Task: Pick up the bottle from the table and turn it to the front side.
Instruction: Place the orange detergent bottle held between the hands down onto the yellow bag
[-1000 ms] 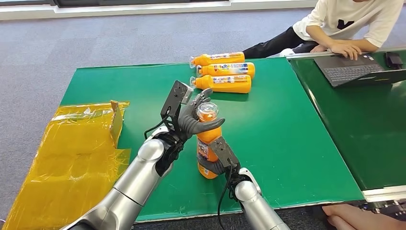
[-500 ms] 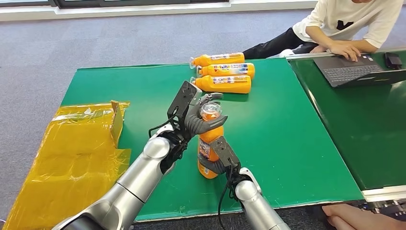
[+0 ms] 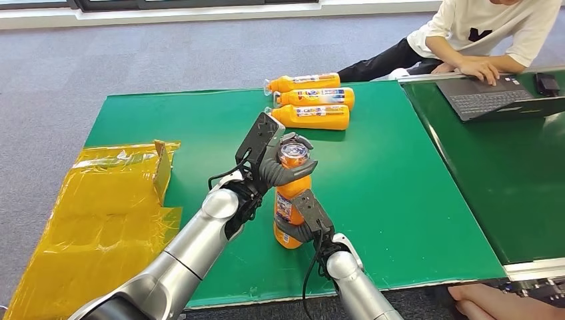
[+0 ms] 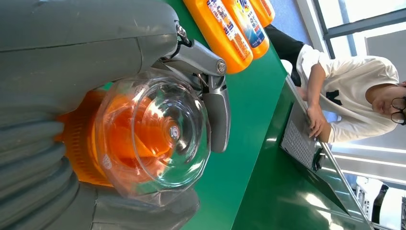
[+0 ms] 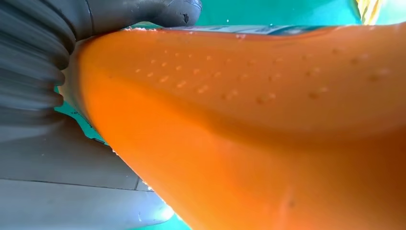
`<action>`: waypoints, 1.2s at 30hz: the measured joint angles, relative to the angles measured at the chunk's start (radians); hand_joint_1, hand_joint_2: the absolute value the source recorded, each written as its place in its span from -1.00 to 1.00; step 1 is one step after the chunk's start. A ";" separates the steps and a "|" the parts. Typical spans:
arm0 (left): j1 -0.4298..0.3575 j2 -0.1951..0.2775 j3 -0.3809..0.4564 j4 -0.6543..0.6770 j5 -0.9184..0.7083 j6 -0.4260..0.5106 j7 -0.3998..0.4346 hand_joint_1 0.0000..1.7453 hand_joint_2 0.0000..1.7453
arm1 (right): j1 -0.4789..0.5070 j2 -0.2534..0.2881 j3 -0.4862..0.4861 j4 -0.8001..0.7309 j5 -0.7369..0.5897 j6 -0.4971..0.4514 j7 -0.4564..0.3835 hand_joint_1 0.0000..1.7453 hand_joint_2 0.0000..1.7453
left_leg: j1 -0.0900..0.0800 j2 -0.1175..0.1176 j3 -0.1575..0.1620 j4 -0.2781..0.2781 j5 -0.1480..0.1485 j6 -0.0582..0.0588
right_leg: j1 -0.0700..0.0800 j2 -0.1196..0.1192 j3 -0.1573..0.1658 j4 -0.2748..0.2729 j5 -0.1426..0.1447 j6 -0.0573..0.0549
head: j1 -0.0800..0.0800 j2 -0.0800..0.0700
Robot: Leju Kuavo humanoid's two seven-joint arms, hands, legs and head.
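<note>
Near the front middle of the green bench (image 3: 400,200), an orange bottle (image 3: 291,207) stands upright with both robot hands on it. Up top, the left hand (image 3: 280,163) wraps its fingers around the neck just under the clear domed cap (image 3: 293,155); in the left wrist view that cap (image 4: 153,132) sits right in the curl of the hand (image 4: 72,120), grey thumb on one side, darker fingers (image 4: 218,110) on the other, tight on the orange neck. Down low, the right hand (image 3: 303,220) grips the bottle's lower body, where part of a printed label faces the camera. In the right wrist view the orange wall of the bottle (image 5: 249,124) presses close against the ribbed grey hand (image 5: 43,96), with a dark fingertip (image 5: 177,12) curling over its edge. Whether the bottle's base is touching the bench or lifted just off it, I cannot tell.

At the far side of the bench, three more orange bottles (image 3: 313,100) lie on their sides, packed next to one another. To the left, cardboard covered in yellow tape lies on the bench. On the right, a person in a white shirt (image 3: 486,33) types on a laptop (image 3: 500,97) resting on a second green bench (image 3: 493,187).
</note>
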 joint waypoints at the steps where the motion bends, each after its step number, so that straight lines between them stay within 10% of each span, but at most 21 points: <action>1: 0.000 0.000 0.000 0.001 0.000 0.000 0.000 1.00 1.00 | 0.000 0.000 0.000 0.000 0.000 0.000 0.000 1.00 1.00 | 0.000 0.000 0.000 0.000 0.000 0.000 | 0.000 0.000 0.000 0.000 0.000 0.000 | 0.000 0.000; 36: -0.005 -0.002 -0.008 0.008 -0.001 0.000 0.000 1.00 1.00 | 0.001 0.000 0.000 0.000 0.000 0.000 0.000 1.00 1.00 | 0.000 0.000 0.000 0.000 0.000 0.000 | 0.000 0.000 0.000 0.000 0.000 0.000 | 0.000 0.000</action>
